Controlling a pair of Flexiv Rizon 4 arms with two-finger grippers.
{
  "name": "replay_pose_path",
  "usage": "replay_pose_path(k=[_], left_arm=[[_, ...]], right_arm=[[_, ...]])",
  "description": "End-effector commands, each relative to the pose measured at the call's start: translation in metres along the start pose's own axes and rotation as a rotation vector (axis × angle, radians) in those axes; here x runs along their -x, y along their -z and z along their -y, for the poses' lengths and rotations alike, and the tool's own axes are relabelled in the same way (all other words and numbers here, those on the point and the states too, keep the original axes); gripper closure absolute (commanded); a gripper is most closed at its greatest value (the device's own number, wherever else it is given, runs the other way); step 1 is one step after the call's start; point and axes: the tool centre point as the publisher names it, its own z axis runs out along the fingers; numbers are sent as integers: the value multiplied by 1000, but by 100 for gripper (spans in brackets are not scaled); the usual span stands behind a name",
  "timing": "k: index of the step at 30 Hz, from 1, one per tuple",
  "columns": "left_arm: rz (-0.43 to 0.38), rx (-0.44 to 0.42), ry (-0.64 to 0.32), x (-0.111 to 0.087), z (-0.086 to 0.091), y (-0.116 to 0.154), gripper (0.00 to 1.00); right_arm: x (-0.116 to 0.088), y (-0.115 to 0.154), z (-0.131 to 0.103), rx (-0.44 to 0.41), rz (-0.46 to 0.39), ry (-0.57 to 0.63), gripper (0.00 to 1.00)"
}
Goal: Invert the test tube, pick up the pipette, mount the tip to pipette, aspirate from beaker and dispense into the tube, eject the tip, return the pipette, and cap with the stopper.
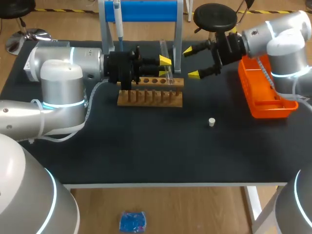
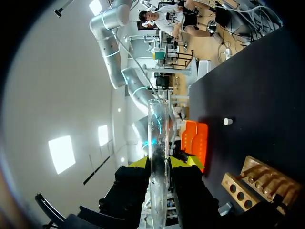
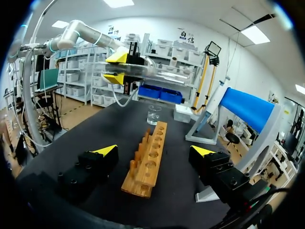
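Observation:
My left gripper (image 1: pixel 165 67) is shut on a clear test tube (image 1: pixel 166 53) just above the far side of the wooden rack (image 1: pixel 151 93). In the left wrist view the tube (image 2: pixel 157 129) runs out between the yellow tips of the left gripper (image 2: pixel 161 163). My right gripper (image 1: pixel 191 62) stands open to the right of the tube, empty. In the right wrist view its own gripper (image 3: pixel 155 151) spans the near end of the rack (image 3: pixel 147 164), with the held tube (image 3: pixel 159 73) lying level above it. A glass beaker (image 3: pixel 153 114) stands beyond the rack. The pipette (image 1: pixel 118 22) hangs on the blue stand (image 1: pixel 141 10). A white stopper (image 1: pixel 211 122) sits on the mat.
An orange tray (image 1: pixel 263 92) lies at the right side of the table under my right arm. The blue stand's legs (image 1: pixel 178 44) rise just behind the rack. The black mat (image 1: pixel 146 146) stretches toward the front edge.

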Motion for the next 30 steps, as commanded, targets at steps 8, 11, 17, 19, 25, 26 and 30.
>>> replay_pose_path(k=[8,11,17,19,25,26,30], left_arm=[[-1,-5,-1,0,-1,0,100],[-1,-5,-1,0,-1,0,100],[-1,-5,-1,0,-1,0,100],[-1,-5,-1,0,-1,0,100],[-1,-5,-1,0,-1,0,100],[-1,-5,-1,0,-1,0,100],[-1,-5,-1,0,-1,0,100]], right_arm=[[-9,-5,6,-48,-1,-16,0],[-13,-5,8,-59,-7,-20,0],[-17,-4,10,-86,-22,-27,0],[-17,-3,9,-87,-22,-29,0],[-17,-3,9,-87,-22,-29,0],[-17,-3,9,-87,-22,-29,0],[-17,-3,9,-87,-22,-29,0]])
